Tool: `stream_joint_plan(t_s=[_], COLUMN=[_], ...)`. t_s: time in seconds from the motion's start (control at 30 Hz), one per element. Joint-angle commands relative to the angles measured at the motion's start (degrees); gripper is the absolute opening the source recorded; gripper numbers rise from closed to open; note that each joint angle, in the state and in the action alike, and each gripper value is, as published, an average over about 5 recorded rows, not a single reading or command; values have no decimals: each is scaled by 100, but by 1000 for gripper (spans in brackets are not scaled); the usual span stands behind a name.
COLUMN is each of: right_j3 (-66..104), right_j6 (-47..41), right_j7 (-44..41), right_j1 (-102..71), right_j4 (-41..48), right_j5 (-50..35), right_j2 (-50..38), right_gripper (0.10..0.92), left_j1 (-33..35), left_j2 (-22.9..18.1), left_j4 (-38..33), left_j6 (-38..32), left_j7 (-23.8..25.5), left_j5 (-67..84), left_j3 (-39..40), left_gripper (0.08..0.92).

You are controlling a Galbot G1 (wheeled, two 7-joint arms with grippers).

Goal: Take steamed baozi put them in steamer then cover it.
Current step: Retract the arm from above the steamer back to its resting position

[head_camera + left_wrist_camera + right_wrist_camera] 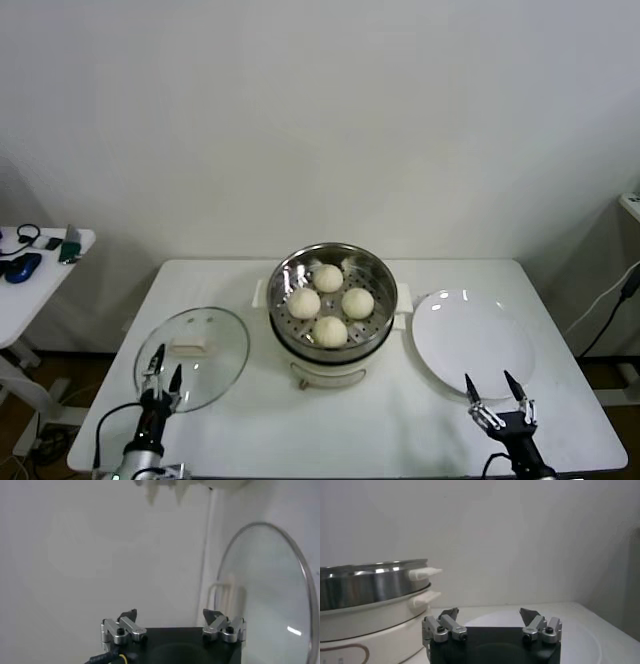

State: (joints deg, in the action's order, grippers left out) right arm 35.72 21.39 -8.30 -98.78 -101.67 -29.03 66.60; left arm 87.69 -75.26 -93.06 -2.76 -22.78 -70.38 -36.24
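Several off-white baozi [329,303] sit inside the shiny steamer [375,268], which stands on its cream cooker base [330,372] at the table's middle; the steamer also shows in the right wrist view [370,582]. The glass cover [225,350] with a cream handle [193,347] lies flat on the table left of the steamer, and it shows in the left wrist view [272,595]. My left gripper [160,373] is open and empty at the cover's near edge. My right gripper [497,390] is open and empty at the near edge of the white plate [470,338].
The white plate lies right of the steamer and holds nothing. A small side table [45,275] with dark objects stands at the far left. A wall runs behind the table.
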Motion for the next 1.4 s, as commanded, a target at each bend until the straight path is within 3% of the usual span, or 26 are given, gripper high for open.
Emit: stream_joint_plan(t_s=[0.03,0.77,1.4], right_j3=[3,-20,-20], right_j6=[79,226,214], right_j7=[23,120,143], right_j1=[-177,-269,-230], right_j4=[-52,75,49], right_j5=[76,257,282], right_j2=[160,283,261], right_gripper=[823,823,823], left_j1=[-960,-1771,-1603], left_j2=[122,205,105], left_j4=[1274,1738,1694], left_j6=[69,230,309], left_j7=[-112,161,162], left_j5=[-977,-1000,-1094], left_j3=[123,343,282], left_gripper=[823,807,281])
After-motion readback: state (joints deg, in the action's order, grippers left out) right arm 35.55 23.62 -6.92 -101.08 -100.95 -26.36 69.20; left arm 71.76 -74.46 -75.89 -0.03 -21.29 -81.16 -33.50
